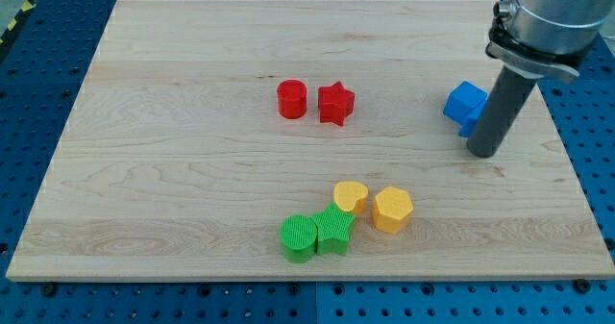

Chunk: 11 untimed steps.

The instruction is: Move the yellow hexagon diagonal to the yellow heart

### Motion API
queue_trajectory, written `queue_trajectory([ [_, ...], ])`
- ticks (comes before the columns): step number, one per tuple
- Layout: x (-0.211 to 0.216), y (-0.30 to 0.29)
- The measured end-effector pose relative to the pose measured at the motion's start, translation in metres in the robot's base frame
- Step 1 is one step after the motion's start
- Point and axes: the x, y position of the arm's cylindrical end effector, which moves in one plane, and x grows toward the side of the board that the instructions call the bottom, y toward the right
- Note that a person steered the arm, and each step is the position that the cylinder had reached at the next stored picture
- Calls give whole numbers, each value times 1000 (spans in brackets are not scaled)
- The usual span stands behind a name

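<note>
My tip (484,153) is down on the board (173,189) at the view's right, just beside the blue block (464,106), on its right and a bit lower. Rod covers part of blue's right side; can't tell if they're touching. No pincer on this rig, just the rod, so nothing open or closed to report.

Yellow hexagon (393,210) sits low in the view, right of centre, well apart from my tip, which is up and to the right of it. Yellow heart (351,197) is just left of the hexagon and slightly higher; v. close, may be touching, can't tell for sure.

Green star (335,229) is below-left of the heart, touching it at the heart's lower edge. Green cylinder (299,237) is pressed against the star's left side.

Red cylinder (292,99) and red star (336,103) sit side by side nr the board's middle-top, cyl on the left, narrow gap btwn them. Both well apart from the yellow/green cluster and from my tip.
</note>
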Motion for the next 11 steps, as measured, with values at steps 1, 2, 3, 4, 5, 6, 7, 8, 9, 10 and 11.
queue_trajectory([
  [1, 54, 0],
  [2, 93, -5],
  [3, 110, -37],
  [4, 129, -74],
  [5, 125, -106],
  [6, 115, -138],
  [7, 115, -145],
  [8, 115, -138],
  [9, 115, -120],
  [10, 110, -118],
  [11, 90, -118],
])
